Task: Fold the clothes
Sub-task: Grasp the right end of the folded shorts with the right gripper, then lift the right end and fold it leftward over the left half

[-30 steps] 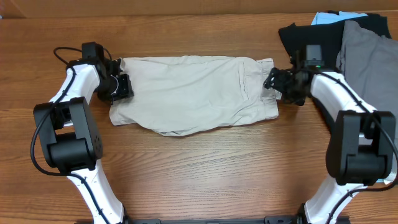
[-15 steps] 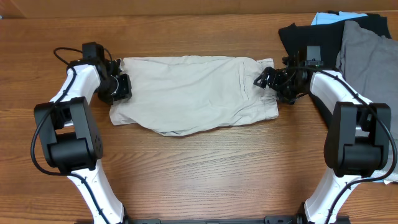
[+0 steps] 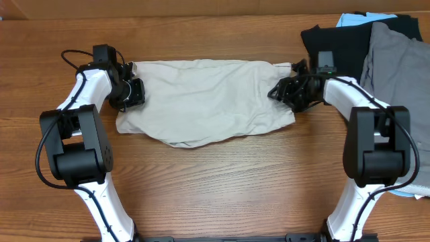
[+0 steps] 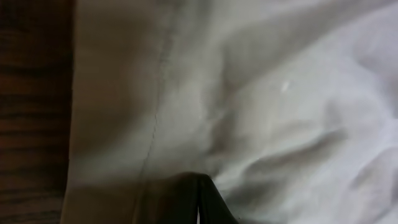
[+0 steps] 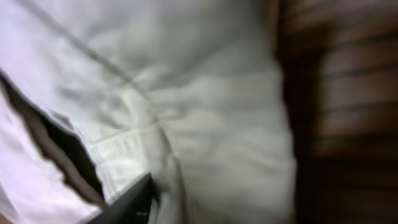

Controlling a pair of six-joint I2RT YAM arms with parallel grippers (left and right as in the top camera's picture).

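The beige shorts lie spread flat across the middle of the table, with the waistband end at the right. My left gripper sits at their left edge. In the left wrist view its dark fingers are pressed together with cloth bunched around the tips, so it is shut on the shorts. My right gripper rests on the waistband edge at the right. The right wrist view is blurred. It shows a single dark finger against a fold of beige cloth, and the other finger is hidden.
A black garment, grey shorts and a light blue cloth are piled at the back right, close behind my right arm. Bare wooden table lies in front of the shorts.
My right gripper has moved left, from off the cloth onto the waistband edge, and that edge has shifted and bunched. My left gripper has stayed at the left edge, closing slightly.
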